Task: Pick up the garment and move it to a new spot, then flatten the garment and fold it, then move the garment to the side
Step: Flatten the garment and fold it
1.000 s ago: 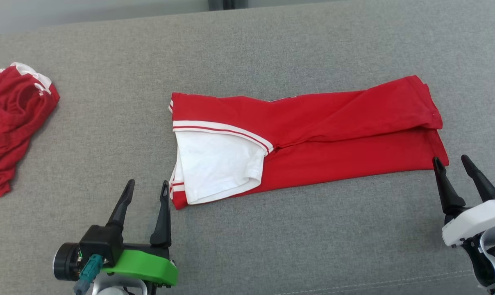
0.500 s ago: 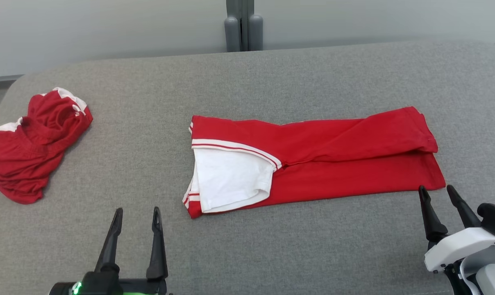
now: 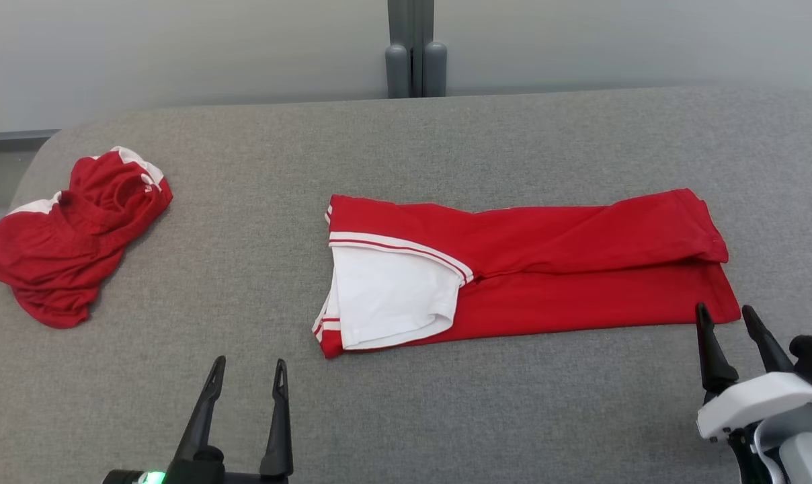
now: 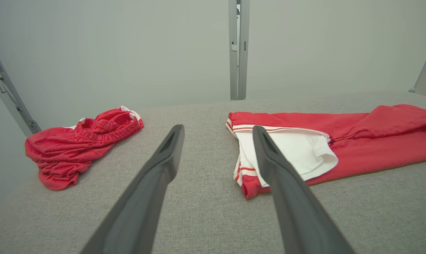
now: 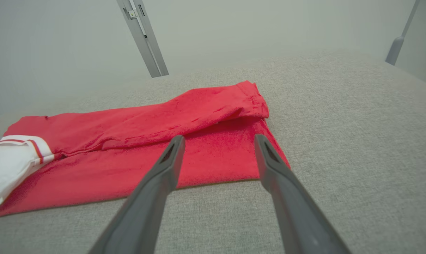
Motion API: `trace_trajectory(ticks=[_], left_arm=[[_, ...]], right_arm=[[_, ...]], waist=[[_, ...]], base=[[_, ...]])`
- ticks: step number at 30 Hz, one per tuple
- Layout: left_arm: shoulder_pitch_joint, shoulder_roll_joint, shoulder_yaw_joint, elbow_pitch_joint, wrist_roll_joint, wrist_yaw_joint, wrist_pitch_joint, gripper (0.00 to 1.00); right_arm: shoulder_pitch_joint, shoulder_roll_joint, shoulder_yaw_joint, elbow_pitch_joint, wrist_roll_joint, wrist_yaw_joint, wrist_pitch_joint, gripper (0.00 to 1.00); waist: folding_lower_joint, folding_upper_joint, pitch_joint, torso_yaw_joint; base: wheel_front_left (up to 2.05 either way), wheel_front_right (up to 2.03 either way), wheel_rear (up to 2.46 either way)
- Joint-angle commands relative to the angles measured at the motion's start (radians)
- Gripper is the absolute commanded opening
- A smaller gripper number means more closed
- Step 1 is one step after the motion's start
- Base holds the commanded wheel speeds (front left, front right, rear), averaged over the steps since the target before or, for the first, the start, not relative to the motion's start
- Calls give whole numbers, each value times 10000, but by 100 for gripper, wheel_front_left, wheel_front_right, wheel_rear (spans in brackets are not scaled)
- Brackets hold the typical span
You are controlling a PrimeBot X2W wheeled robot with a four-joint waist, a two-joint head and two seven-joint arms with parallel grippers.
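Observation:
The garment (image 3: 567,269) is red with a white, red-striped sleeve and lies folded into a long band across the middle of the grey cushioned surface (image 3: 446,417). My left gripper (image 3: 250,363) stands open near the front edge, apart from the garment's sleeve end (image 4: 287,151) and just left of it. In the left wrist view the left gripper (image 4: 218,130) has nothing between its fingers. My right gripper (image 3: 724,309) is open right at the garment's near right corner. The right wrist view shows the right gripper (image 5: 219,138) with its tips over the garment's red hem (image 5: 220,165), gripping nothing.
A second red and white garment (image 3: 70,235) lies crumpled near the surface's rounded left corner, also visible as a red heap (image 4: 82,144) in the left wrist view. A grey post (image 3: 416,60) stands against the wall behind the far edge.
The head camera has tilted up, so the wall and post have come into view and everything sits lower. Both grippers stay open; the garment lies as it did.

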Motion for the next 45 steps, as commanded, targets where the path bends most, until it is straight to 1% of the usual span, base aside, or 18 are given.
trace_trajectory(ticks=[1,3,8,11,17,21,26,32,33,34,35,36,38,45], left_arm=[[-132,-46,-64,-15,111,-7,0,100],[-241,-63,-199,30,199,-31,0,100],[-539,-102,-532,151,376,-136,-1,100],[-664,-118,-658,225,282,-153,-1,100],[-968,-140,-733,308,159,-149,-1,100],[-1151,-146,-807,321,156,-159,-1,100],[-1344,-148,-842,323,201,-190,-1,100],[-1475,-149,-869,310,253,-207,-1,100],[-1486,-149,-884,316,259,-209,-1,100],[-1488,-148,-893,325,261,-210,-1,100],[-1502,-148,-912,341,260,-214,-1,100],[-1512,-148,-924,356,259,-217,-1,100],[-1542,-148,-956,385,250,-208,-1,100],[-1442,-147,-1025,445,164,-164,-1,100]], right_arm=[[-376,-31,50,153,201,2,-40,100],[-806,-203,254,568,566,2,-20,100],[-2149,-1032,490,1601,1438,2,463,100],[-2738,-1567,534,2193,1872,2,1010,100],[-3516,-2271,901,3071,2494,2,2100,100],[-3802,-2469,1150,3527,2784,2,2435,100],[-3937,-2509,1472,4154,3045,2,2679,100],[-3946,-2072,2289,4366,3478,9,2928,100],[-3947,-1988,2486,4341,3570,38,3001,79],[-3956,-1944,2613,4331,3637,41,3018,50],[-3958,-1917,2801,4311,3718,46,3063,11],[-3954,-1923,2943,4291,3776,55,3067,0],[-3980,-2019,3134,4280,3913,51,2940,0],[-4284,-2760,3627,4399,4012,12,2220,0]], waist=[[0,-1,230,146],[0,-1,387,246],[0,-1,812,556],[0,-1,1054,708],[0,-1,1532,882],[0,-1,1845,934],[0,-1,2093,968],[0,-1,2263,957],[0,-1,2279,957],[0,-1,2285,956],[0,-1,2284,960],[0,-1,2279,965],[0,-1,2256,979],[0,-1,2091,936]], base=[[0,0,0],[0,0,0],[0,0,0],[0,0,0],[0,0,0],[0,0,0],[0,0,0],[0,0,0],[0,0,0],[0,0,0],[0,0,0],[0,0,0],[0,0,0],[0,0,0]])
